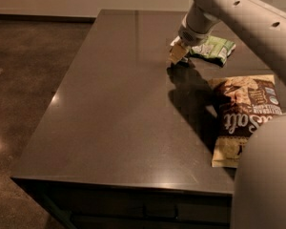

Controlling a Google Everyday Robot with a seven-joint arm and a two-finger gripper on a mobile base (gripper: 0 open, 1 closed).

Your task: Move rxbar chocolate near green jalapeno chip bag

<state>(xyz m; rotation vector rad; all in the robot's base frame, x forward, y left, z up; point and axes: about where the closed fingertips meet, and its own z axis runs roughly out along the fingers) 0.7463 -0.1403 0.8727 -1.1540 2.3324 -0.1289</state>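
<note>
dark tabletop (114,118), gripper (177,55) beside green jalapeno chip bag (214,49) near far edge, grip unclear, bare surface leftward

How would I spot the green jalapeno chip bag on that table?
Look at the dark table, toward its far right side. Past the big brown Sea Salt bag lies the green jalapeno chip bag, just right of the arm's pincer. It is the small, crinkled, light-green and white one.

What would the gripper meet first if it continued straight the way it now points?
Most likely the tabletop. The gripper points downward, just beside the green jalapeno chip bag, and only shadow shows beneath it. Depth is unclear, so this is a guess.
</note>
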